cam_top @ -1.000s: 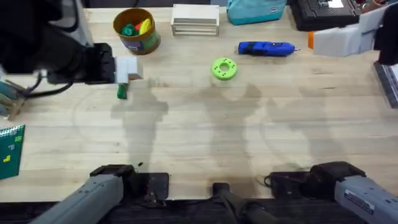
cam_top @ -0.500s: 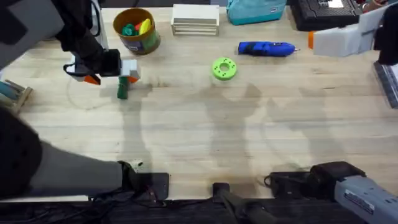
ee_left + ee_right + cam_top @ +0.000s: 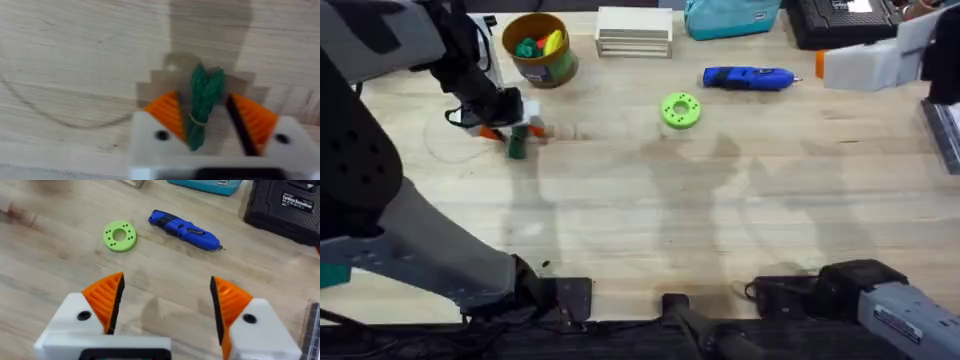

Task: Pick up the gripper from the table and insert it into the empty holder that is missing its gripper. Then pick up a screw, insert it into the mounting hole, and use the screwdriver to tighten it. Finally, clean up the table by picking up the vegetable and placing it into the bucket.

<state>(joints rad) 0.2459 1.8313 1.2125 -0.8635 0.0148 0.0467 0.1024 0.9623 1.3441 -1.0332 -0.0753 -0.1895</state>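
Observation:
The dark green vegetable [image 3: 516,148] lies on the table [image 3: 650,210] at the far left. My left gripper [image 3: 508,124] is down over it. In the left wrist view the vegetable [image 3: 202,107] lies between the orange pads of the left gripper [image 3: 202,100], which is open; one pad touches it and a gap shows at the other. The orange bucket [image 3: 540,50] stands just behind, holding a green and a yellow toy. The blue screwdriver [image 3: 750,78] lies at the back right. The white holder [image 3: 865,65] has an orange gripper piece [image 3: 820,65] at its end. My right gripper [image 3: 165,310] is open. No screw is visible.
A lime-green disc [image 3: 681,110] lies in front of the screwdriver [image 3: 185,227]. A stack of white plates [image 3: 634,32], a teal bag [image 3: 730,15] and a black case [image 3: 840,20] line the back edge.
The left arm has swung up and across the left side. Its gripper has turned and come down around the vegetable. The right arm has not moved.

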